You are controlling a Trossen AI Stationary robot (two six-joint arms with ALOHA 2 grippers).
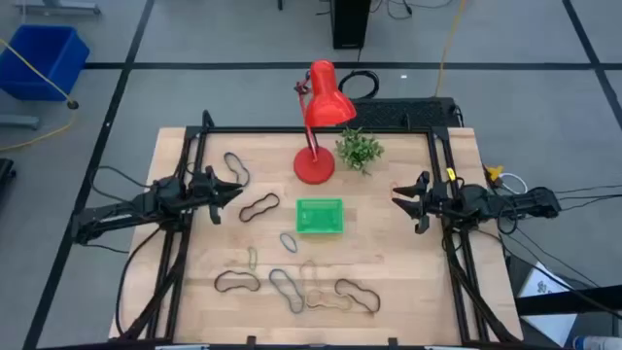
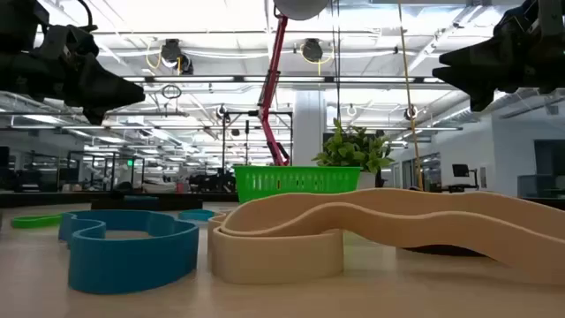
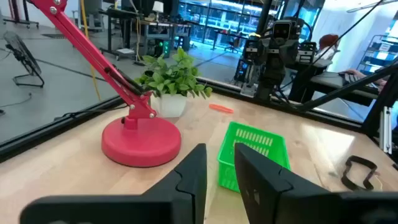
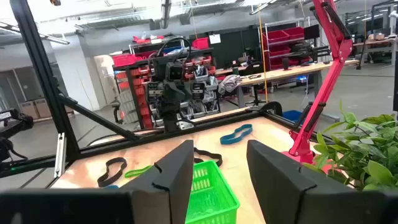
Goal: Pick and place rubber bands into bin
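Note:
The green bin (image 1: 319,216) sits mid-table in front of the red lamp (image 1: 316,126). Several rubber bands lie flat on the wood: a black one left of the bin (image 1: 259,206) and a blue one farther back (image 1: 236,167), more along the near edge (image 1: 286,289), and a tan one (image 2: 353,230) and a blue one (image 2: 132,247) close to the low camera. My left gripper (image 1: 233,192) hovers left of the bin, raised off the table, its fingers (image 3: 221,171) a narrow gap apart with nothing between them. My right gripper (image 1: 397,197) hovers right of the bin, partly open and empty.
A small potted plant (image 1: 360,149) stands beside the lamp's base at the back. A black frame (image 1: 311,130) runs along the table's edges. Bare wood lies between the right gripper and the bin. A blue crate (image 1: 44,60) stands on the floor, far left.

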